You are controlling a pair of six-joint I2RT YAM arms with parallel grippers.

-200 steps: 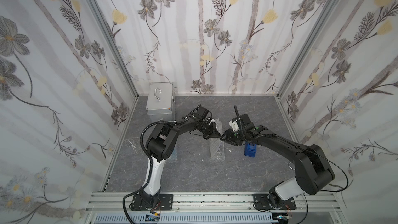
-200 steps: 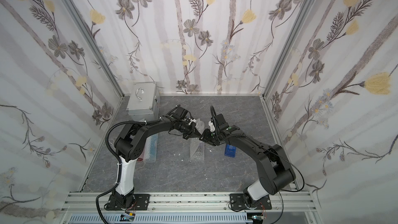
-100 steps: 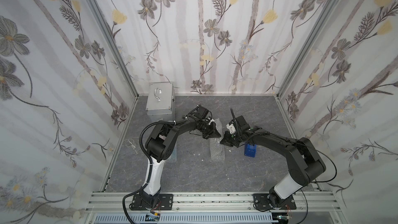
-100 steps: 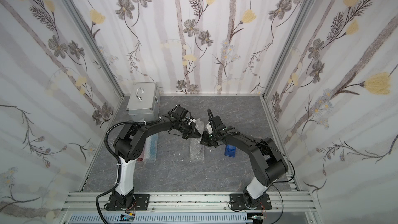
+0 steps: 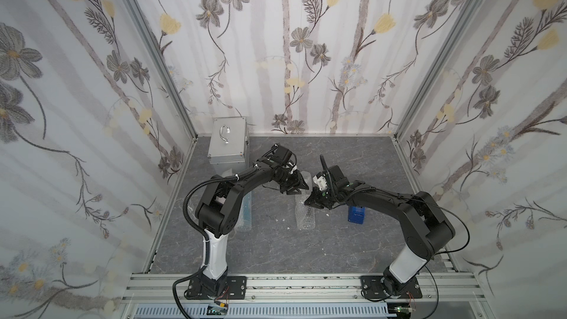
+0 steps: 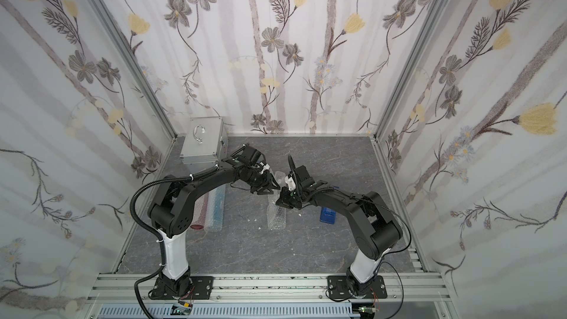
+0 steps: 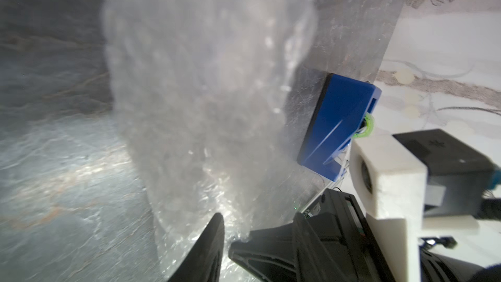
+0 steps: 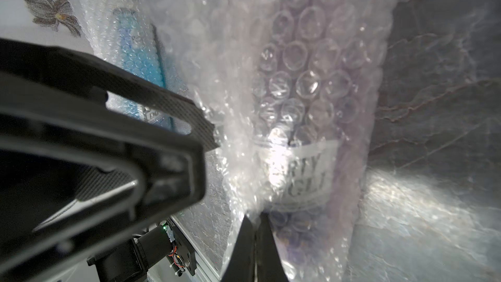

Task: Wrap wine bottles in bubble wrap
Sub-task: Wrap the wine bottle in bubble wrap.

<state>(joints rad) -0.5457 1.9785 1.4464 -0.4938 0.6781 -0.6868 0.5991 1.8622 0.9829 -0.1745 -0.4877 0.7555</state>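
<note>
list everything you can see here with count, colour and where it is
purple bottle: one, purplish with a white label, lying mid-table
bubble wrap: one sheet, clear, around the purple bottle
wrapped bottles: two, blue and red under clear wrap, side by side near the left arm's base
tape dispenser: one, blue, on the table near the right arm
metal case: one, silver, back-left corner
scraps: a few, white, near the purple bottle
table: one, grey marbled
walls: three, floral wallpaper
left gripper: one, black, open beside the bubble wrap
right gripper: one, black, shut on the bubble wrap's edge
</note>
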